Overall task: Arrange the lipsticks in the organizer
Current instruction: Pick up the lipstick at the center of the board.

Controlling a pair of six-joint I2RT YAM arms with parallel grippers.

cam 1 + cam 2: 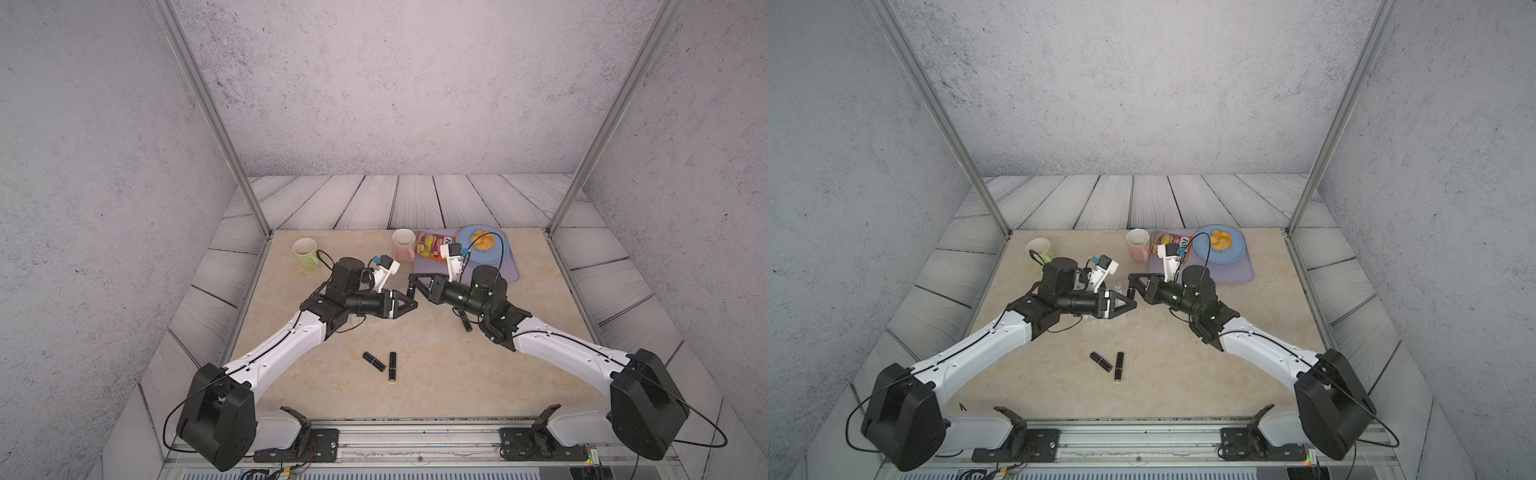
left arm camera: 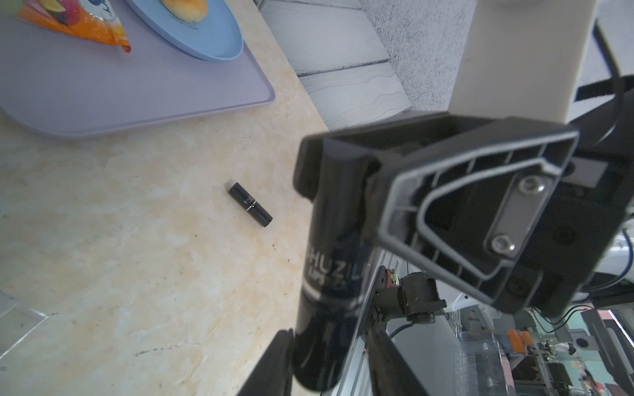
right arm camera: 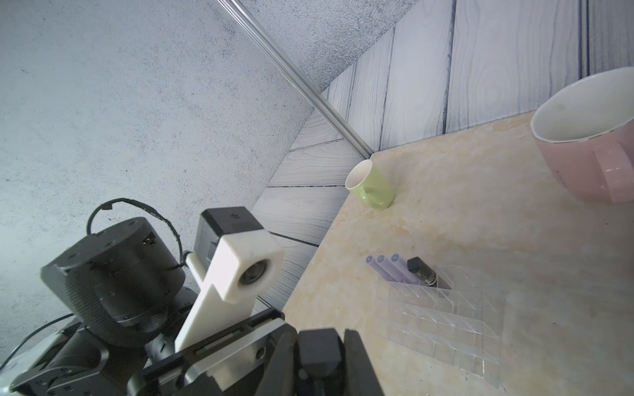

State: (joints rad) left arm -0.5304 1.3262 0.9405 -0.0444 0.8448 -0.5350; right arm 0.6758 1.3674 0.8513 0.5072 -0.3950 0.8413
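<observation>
A black lipstick (image 1: 410, 288) hangs above the table's middle, gripped at one end. My right gripper (image 1: 411, 277) is shut on its upper end (image 3: 319, 346). My left gripper (image 1: 412, 300) has its fingers closing on the lower end (image 2: 332, 240). Two black lipsticks (image 1: 374, 360) (image 1: 392, 366) lie near the front. Another lipstick (image 1: 465, 322) lies under the right arm. The clear organizer (image 3: 446, 322) holds three lilac lipsticks (image 3: 387, 271) and one black lipstick (image 3: 425, 274) along one edge. In both top views the left arm mostly hides the organizer.
A green mug (image 1: 305, 249) stands at the back left and a pink mug (image 1: 403, 243) at the back middle. The lilac mat (image 1: 505, 272) at the back right bears a blue plate (image 1: 496, 249) with a bun and a snack pouch (image 1: 430, 245).
</observation>
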